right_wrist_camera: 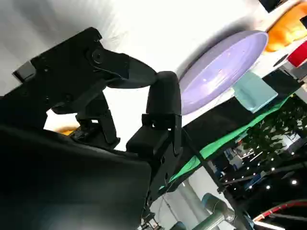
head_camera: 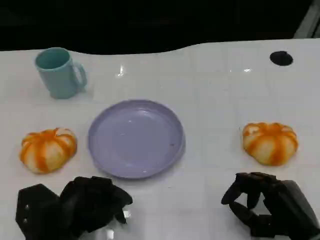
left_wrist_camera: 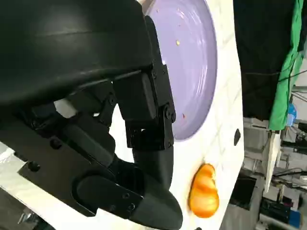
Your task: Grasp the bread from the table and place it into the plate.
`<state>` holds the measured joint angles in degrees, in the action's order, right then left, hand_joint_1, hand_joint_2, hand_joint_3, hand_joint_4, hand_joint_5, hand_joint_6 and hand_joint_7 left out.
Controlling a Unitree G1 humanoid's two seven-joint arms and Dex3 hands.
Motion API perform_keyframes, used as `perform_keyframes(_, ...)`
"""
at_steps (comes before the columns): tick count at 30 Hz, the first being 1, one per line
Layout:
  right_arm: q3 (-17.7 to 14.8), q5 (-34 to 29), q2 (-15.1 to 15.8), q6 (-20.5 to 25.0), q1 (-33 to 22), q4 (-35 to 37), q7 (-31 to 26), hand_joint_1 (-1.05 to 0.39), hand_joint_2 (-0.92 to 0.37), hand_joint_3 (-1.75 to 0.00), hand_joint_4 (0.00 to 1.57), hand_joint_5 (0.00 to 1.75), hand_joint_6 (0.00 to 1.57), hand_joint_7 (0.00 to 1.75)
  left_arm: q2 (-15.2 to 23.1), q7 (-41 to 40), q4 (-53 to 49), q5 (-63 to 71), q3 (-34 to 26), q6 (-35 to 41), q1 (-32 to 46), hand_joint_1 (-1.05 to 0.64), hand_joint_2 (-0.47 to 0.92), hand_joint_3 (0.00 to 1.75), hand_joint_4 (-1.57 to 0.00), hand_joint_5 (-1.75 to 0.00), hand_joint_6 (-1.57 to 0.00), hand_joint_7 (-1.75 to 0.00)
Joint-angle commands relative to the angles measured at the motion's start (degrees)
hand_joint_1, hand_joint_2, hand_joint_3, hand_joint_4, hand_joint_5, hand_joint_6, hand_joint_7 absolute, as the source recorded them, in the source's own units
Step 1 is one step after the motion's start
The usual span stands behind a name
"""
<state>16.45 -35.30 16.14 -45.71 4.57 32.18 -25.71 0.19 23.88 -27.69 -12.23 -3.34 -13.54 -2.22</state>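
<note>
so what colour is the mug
Light teal mug, clearest in the head view.

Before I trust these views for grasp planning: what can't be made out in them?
- Left hand: head view, lower part cut off by the picture's edge.
- Right hand: head view, cut off at the corner.
- Plate: left wrist view, near side hidden behind the hand.
- Mug: right wrist view, blurred.
</note>
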Motion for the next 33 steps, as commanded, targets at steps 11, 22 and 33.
perform_keyframes(11, -0.4, -0.7, 1.0, -0.3, 0.7, -0.2, -0.7, -0.29, -0.53, -0.89, 0.75, 1.68, 0.75, 1.22, 0.8, 0.2, -0.2, -0.1, -0.2, 0.7, 1.0, -1.05, 0.63, 0.25, -0.92, -1.49, -1.52, -0.40)
perform_keyframes(22, -0.5, -0.5, 1.1, 0.4, 0.3, -1.2, 0.0, -0.30, -0.53, -0.90, 0.75, 1.67, 0.75, 1.20, 0.8, -0.2, 0.3, 0.2, -0.1, 0.3, 1.3, -1.05, 0.62, 0.26, -0.92, -1.49, -1.52, -0.40)
perform_keyframes(33, -1.0, -0.6, 0.8, 0.7, 0.8, -0.9, -0.8, -0.30, -0.55, -0.85, 0.75, 1.65, 0.76, 1.15, 0.9, 0.0, -0.8, 0.2, -0.3, 0.0, 0.7, -1.05, 0.63, 0.26, -0.93, -1.48, -1.52, -0.39)
